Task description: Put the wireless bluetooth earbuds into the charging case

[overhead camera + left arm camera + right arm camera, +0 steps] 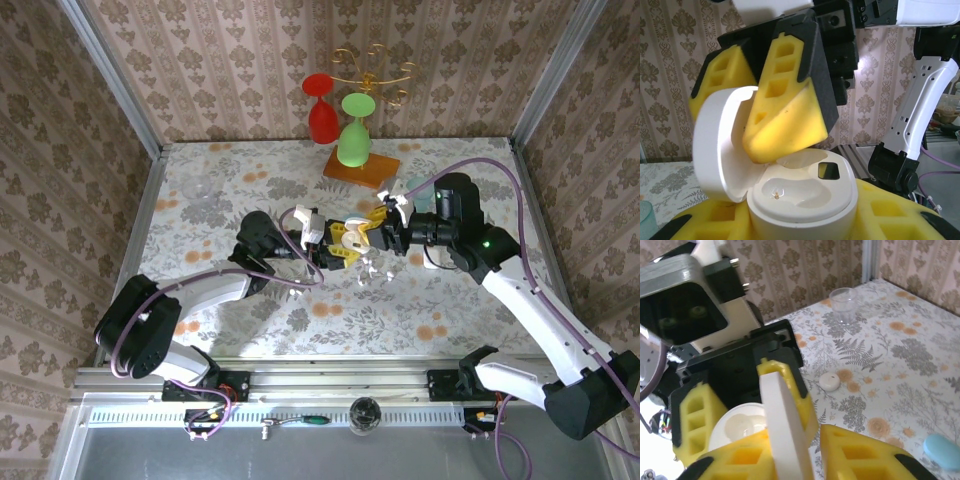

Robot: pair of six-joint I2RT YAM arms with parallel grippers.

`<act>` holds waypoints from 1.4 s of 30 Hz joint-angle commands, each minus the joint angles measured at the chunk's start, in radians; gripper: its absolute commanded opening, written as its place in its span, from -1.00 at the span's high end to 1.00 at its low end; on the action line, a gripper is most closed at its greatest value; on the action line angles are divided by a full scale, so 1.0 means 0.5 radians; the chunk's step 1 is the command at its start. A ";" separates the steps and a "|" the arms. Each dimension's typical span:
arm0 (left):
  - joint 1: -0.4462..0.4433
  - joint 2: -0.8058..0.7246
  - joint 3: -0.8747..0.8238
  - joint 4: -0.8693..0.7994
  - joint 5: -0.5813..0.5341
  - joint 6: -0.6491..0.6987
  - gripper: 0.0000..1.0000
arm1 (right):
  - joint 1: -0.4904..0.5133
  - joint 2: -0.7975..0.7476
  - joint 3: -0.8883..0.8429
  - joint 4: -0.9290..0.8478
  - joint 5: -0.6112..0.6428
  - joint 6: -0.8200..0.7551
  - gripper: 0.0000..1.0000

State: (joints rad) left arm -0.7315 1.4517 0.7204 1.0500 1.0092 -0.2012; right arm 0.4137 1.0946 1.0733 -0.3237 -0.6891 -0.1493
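A white charging case (805, 200) stands upright with my left gripper (802, 220) shut on its body; its lid (715, 145) is swung open to the left. One cavity (777, 192) lies empty, a gold pin showing at its bottom. My right gripper (807, 460) reaches in from the other side, open, one yellow finger on each side of the lid (782, 425). Its left finger touches the lid and a gap remains at the right one. In the top view both grippers (325, 250) (370, 237) meet mid-table. Tiny white glints of light lie on the cloth just below them, and a small round white piece (830, 381) rests beyond the grippers.
A light blue case (942, 450) lies on the floral cloth. A clear cup (200, 190) stands at the back left. Red (322, 110) and green (354, 135) glasses hang on a stand with a wooden base (362, 168) at the back.
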 commanded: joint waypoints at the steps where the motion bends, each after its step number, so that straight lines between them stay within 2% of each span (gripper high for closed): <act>1: 0.005 0.015 0.036 0.124 0.095 -0.054 0.32 | -0.023 -0.036 -0.020 0.035 -0.035 -0.082 0.75; 4: 0.002 0.018 0.041 0.133 0.099 -0.069 0.32 | -0.020 -0.046 -0.040 0.067 -0.044 -0.127 0.99; 8: 0.003 0.018 0.039 0.134 0.086 -0.075 0.29 | -0.007 -0.069 -0.062 0.111 -0.019 -0.165 1.00; 15: 0.006 0.039 0.044 0.154 0.037 -0.129 -0.06 | 0.035 -0.123 -0.103 0.178 0.131 -0.213 1.00; 22: 0.008 0.096 0.066 0.237 0.012 -0.232 -0.23 | 0.065 -0.141 -0.117 0.187 0.230 -0.229 1.00; 26: 0.008 0.125 0.095 0.267 -0.004 -0.327 -0.20 | 0.086 -0.146 -0.123 0.191 0.278 -0.243 1.00; 35: 0.007 0.115 0.090 0.300 -0.006 -0.335 -0.11 | 0.093 -0.131 -0.131 0.188 0.314 -0.254 1.00; 42: 0.005 0.129 0.099 0.292 -0.006 -0.345 0.06 | 0.096 -0.130 -0.137 0.181 0.317 -0.263 1.00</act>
State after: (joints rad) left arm -0.7315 1.5082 0.7334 1.1591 1.0023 -0.3542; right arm 0.4545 1.0424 1.0187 -0.2565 -0.5491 -0.2634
